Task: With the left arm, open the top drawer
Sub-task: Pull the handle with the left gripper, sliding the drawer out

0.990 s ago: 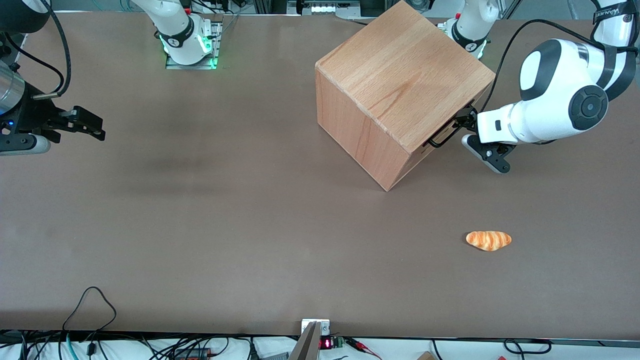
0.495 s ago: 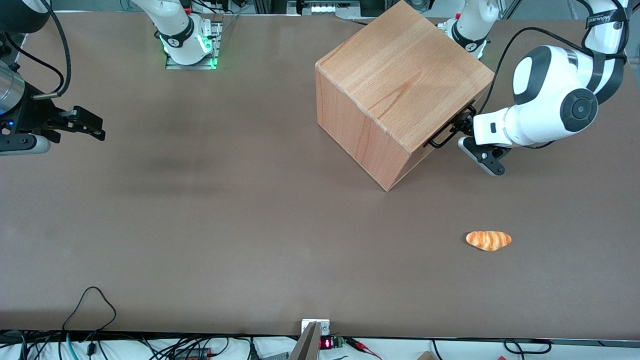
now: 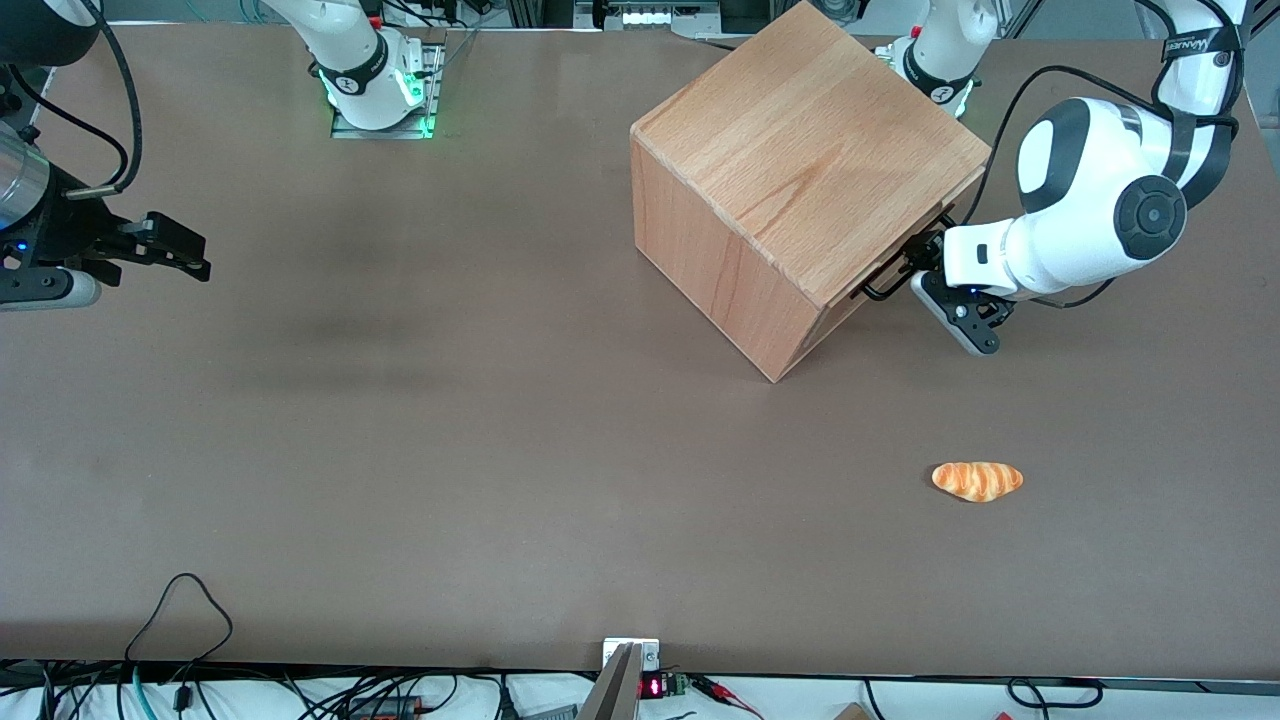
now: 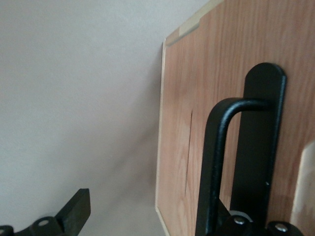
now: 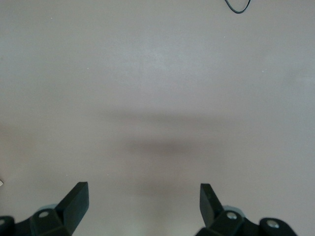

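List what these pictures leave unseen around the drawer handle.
- Front view: the big wooden cube cabinet shows its shallow beech-wood top drawer at a slant, with no opened gap to be seen.
- Left wrist view: the thin black bar handle hides one of the jaws of the black two-finger gripper, open at the handle; its other end runs off the picture's edge.

Probably lab: bench [image 3: 400,450], cables [image 3: 180,600].

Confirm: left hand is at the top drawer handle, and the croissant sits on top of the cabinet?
Not quite. The croissant lies on the table, nearer the front camera than the cabinet, as the front view shows. The left hand is indeed at the top drawer handle.
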